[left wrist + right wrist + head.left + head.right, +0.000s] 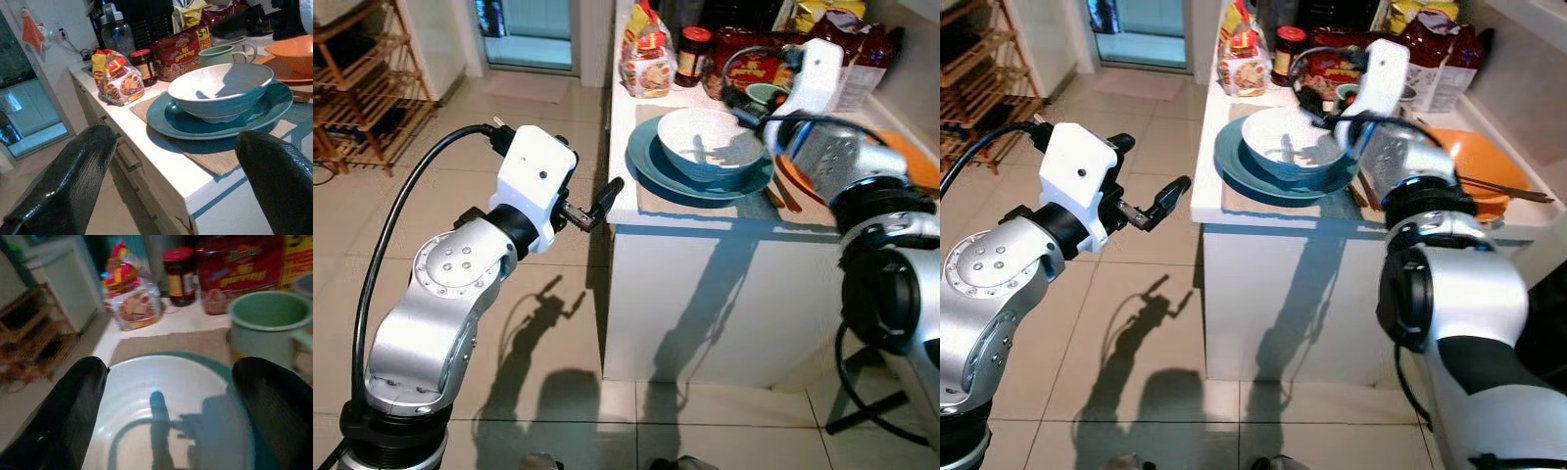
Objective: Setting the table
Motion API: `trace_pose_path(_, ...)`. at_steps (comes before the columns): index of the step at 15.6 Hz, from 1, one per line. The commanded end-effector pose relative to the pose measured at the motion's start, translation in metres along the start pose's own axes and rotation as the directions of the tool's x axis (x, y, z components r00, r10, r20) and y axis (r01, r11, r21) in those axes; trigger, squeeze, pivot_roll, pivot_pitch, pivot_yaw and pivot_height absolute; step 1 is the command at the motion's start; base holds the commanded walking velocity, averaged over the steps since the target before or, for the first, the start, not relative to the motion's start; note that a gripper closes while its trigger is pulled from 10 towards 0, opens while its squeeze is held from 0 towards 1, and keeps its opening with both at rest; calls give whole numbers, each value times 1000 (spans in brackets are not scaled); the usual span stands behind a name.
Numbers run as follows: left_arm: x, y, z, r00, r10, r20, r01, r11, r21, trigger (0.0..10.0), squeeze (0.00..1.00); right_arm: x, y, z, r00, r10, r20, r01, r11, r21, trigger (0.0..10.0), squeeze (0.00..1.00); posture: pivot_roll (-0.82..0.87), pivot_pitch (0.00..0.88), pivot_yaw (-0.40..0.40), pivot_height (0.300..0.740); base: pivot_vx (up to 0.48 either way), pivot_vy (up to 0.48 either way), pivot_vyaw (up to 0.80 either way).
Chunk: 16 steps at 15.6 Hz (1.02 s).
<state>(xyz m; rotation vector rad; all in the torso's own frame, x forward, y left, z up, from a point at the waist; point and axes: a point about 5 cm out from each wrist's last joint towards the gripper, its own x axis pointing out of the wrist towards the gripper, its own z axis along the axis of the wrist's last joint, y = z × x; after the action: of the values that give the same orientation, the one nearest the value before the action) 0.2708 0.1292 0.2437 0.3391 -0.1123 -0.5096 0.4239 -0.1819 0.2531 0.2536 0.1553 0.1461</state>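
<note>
Done: bowl (pixel 710 142) sits on plate (pixel 651 166) on tabletop (pixel 626 201)
Left: chopsticks (pixel 783 191), mug (pixel 220 53) unplaced, I judge
Right gripper (pixel 166 406): above bowl, jaws released
Left gripper (pixel 592 211): jaws released, off tabletop

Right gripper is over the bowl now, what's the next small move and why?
Probably ease the right gripper down onto the bowl rim. Its fingers are spread above the bowl, which sits in the teal plate; nothing is gripped yet.

bowl (pixel 710 144) on plate (pixel 651 166), mug (pixel 222 54) behind, on counter (pixel 626 201).
</note>
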Motion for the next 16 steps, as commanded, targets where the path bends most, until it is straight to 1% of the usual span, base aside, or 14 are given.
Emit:
trace_pose_path(1,2,-3,8,999,-33,25,33,999,23,10000,0,-1,-8,-5,998,-50,-39,51,999,10,10000,0,77,0,-85,740,0,0,0)
trace_pose_path(2,1,-6,8,998,-59,22,58,998,18,10000,0,-1,-10,-11,996,-65,-60,67,997,31,10000,0,78,0,-86,740,0,0,0)
trace_pose_path(3,1,-8,8,997,-82,14,82,996,19,10000,0,-1,-9,-14,995,-60,-75,64,997,49,10000,0,79,0,-87,740,0,0,0)
trace_pose_path(4,-1,-13,6,992,-130,-5,130,991,19,10000,0,0,-8,-21,994,-52,-99,60,995,79,10000,0,79,0,-88,740,0,0,0)
trace_pose_path(5,-2,-16,5,988,-152,-11,152,988,13,10000,0,0,-6,-25,992,-42,-121,53,995,89,10000,0,79,0,-88,740,0,0,0)
trace_pose_path(7,-1,-17,4,987,-159,-12,159,987,8,10000,0,0,-6,-33,987,-36,-158,55,992,114,10000,0,79,0,-89,740,0,0,0)
trace_pose_path(8,-1,-17,4,987,-159,-12,159,987,8,10000,0,0,-6,-33,987,-36,-158,55,992,114,10000,0,79,0,-89,740,0,0,0)
trace_pose_path(11,0,-17,5,986,-164,-7,164,987,-1,10000,0,-2,-13,-36,982,-79,-172,99,989,109,10000,0,79,0,-89,740,0,0,0)
trace_pose_path(14,0,-17,6,986,-168,-7,168,986,0,10000,0,-3,-15,-37,980,-85,-178,103,990,96,10000,0,78,0,-89,740,0,0,0)
trace_pose_path(15,0,-17,6,986,-168,-6,168,986,1,10000,0,-3,-16,-36,980,-94,-173,109,990,84,10000,0,77,0,-88,740,0,0,0)
trace_pose_path(16,0,-17,6,986,-168,-4,168,986,3,10000,0,-3,-16,-29,987,-86,-133,96,993,74,10000,0,80,0,-88,740,0,0,0)
